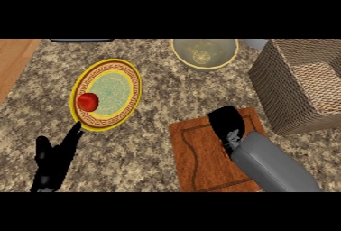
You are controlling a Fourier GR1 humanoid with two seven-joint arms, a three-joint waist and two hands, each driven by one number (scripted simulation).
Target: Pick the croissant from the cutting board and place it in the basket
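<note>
The robot's right hand (225, 122) hangs over the far edge of a brown wooden cutting board (200, 158) on a speckled granite counter (160, 135), its grey forearm crossing the board's near right corner. The croissant is out of sight: if it is still on the board it lies hidden beneath the hand and arm, and whether the hand is open or gripping anything cannot be told from this angle. Just to the right, close beside the board's far right corner, stands a tall woven wicker basket (286, 90), its near wall rising between the hand and the basket's opening. At far centre sits a grey bowl with a pale yellow rim (213, 49), well apart from the board. To the left, a yellow-rimmed patterned plate (113, 90) carries a small round red fruit (88, 102) near its left edge. The left hand (52, 162) rests open at the near left, fingers straight and pointing up, one fingertip reaching the plate's near rim.
</note>
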